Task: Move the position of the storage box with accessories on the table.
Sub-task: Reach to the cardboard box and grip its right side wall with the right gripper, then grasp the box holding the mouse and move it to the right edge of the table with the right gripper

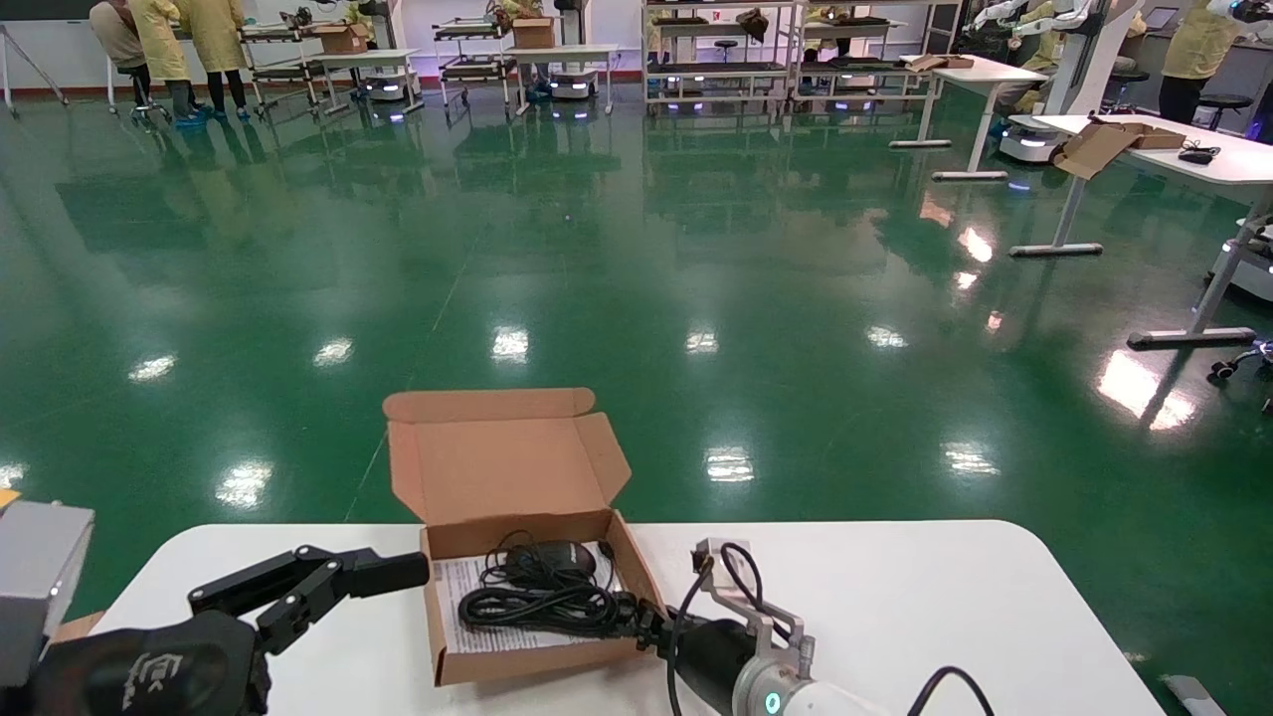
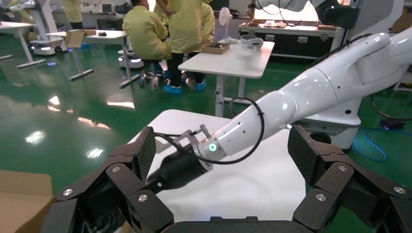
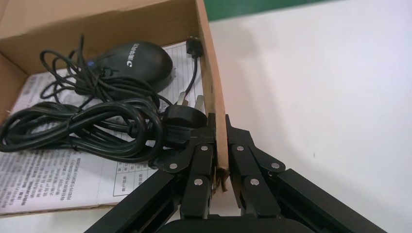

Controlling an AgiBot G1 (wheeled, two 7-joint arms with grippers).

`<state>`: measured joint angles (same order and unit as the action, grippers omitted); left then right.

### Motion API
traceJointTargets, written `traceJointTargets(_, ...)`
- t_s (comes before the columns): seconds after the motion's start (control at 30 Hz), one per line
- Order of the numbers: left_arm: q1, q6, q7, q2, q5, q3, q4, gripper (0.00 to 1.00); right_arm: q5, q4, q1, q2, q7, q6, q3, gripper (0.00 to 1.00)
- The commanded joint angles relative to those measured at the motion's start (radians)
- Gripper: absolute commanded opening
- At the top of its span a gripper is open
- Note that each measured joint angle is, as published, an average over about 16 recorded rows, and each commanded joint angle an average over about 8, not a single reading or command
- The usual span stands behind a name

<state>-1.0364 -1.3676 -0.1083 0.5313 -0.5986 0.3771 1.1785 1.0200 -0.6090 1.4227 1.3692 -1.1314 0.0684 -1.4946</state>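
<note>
White table (image 1: 895, 597), green glossy floor (image 1: 597, 249); right pincer (image 3: 220, 131) pinching storage box (image 1: 497, 467) wall; left pincer (image 2: 221, 160) spread.

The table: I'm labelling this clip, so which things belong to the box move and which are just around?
Job:
box, lid open
mouse with cable, inside
paper, underneath
table
right gripper, shut on the box wall
left gripper, open beside the box

Around:
far desk with a box and mouse
people in yellow
green floor
</note>
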Motion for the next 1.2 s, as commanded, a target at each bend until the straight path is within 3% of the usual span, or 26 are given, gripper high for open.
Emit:
traceJointTargets(0.03,0.0,0.0,0.0,0.0,0.0,0.0,0.0,1.0,0.007,0.001,0.009,-0.001,0.01,0.008,0.0,0.0)
traceJointTargets(0.67,0.0,0.0,0.0,0.0,0.0,0.0,0.0,1.0,0.005,0.073,0.184,-0.051,0.222,0.197,0.123,0.0)
traceJointTargets(1.2,0.0,0.0,0.0,0.0,0.0,0.0,0.0,1.0,-0.057,0.147,0.283,-0.265,0.458,0.324,0.271,0.0)
